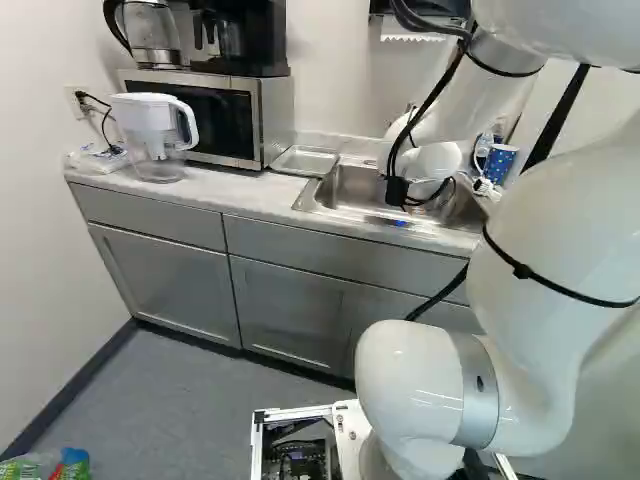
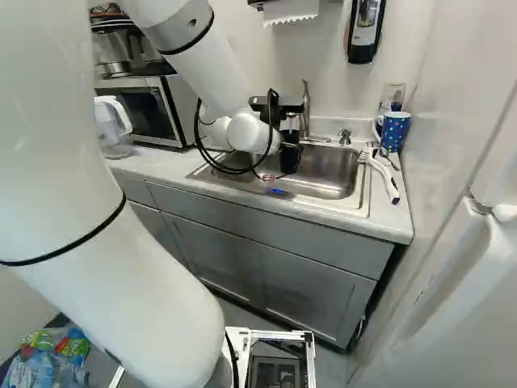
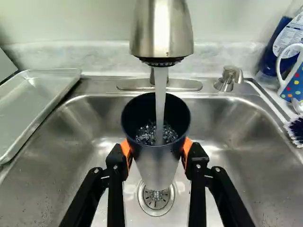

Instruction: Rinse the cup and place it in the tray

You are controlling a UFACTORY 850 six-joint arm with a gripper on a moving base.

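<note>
Water's on, and it's pouring from the tap (image 3: 162, 30) straight into the cup (image 3: 156, 165)! The claw (image 3: 156, 150) has the cup gripped from both sides, orange pads pressed to its wall, mouth up beneath the stream (image 3: 161, 101), out over the sink (image 3: 241, 156) with the drain (image 3: 156, 201) beyond its base. Look inside: splashing and bubbles down in the dark interior, so the rinse is well and truly under way.

Call it somewhere in the middle of the job, then. Grip made, cup under the tap, rinsing in play. What's left? Finish the rinse, tip out whatever has collected, lift clear of the tap, and carry it over to the tray (image 1: 305, 161). That tray waits on the worktop (image 1: 225, 192), just beside the sink on the microwave's (image 1: 215, 118) side, no cup in it yet. The spotted mug (image 3: 293, 80) on the opposite side plays no part, I'd say. Placing is all to come!
</note>
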